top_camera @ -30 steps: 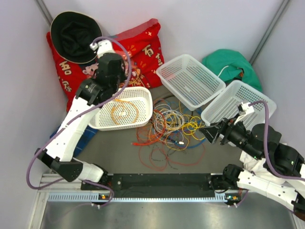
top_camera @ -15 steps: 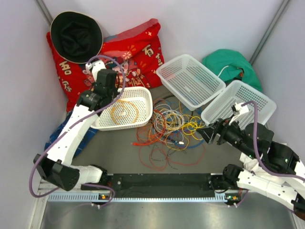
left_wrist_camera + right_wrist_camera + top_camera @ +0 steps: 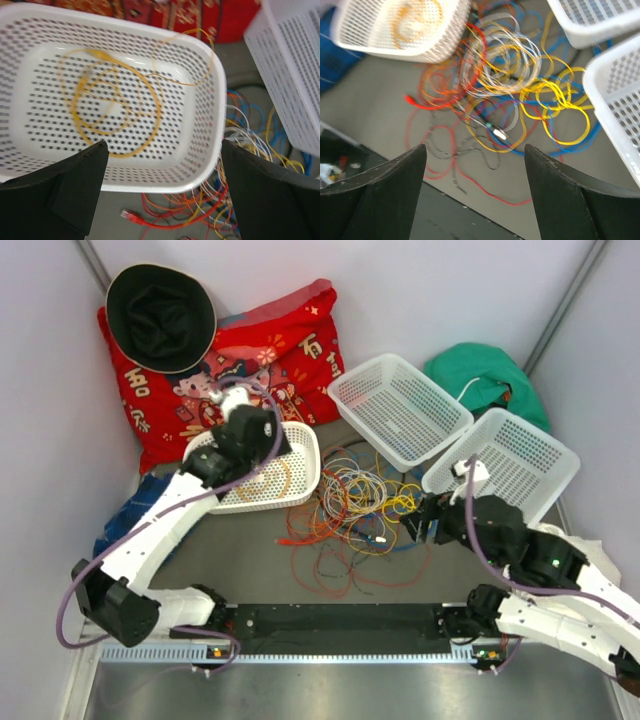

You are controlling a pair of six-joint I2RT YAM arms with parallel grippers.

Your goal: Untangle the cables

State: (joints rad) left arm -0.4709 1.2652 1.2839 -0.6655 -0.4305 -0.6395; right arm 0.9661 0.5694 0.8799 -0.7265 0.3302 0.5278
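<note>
The tangle of cables [image 3: 355, 510], red, orange, yellow, blue and grey-white, sprawls on the grey surface [image 3: 230, 555]. The right fingers [image 3: 377, 197] hang spread wide above its right side and touch none of it. The right arm [image 3: 520, 545] reaches in low from the right, its wrist tipped down toward the heap. Just beside the tangle, the white basket [image 3: 210, 75] holds one coiled orange cable [image 3: 112, 107], with a loop climbing its wall. The left fingers [image 3: 75, 185] are spread wide above the basket's rim, clear of that cable. The left arm [image 3: 160, 525] stretches forward, its wrist bent over the basket.
</note>
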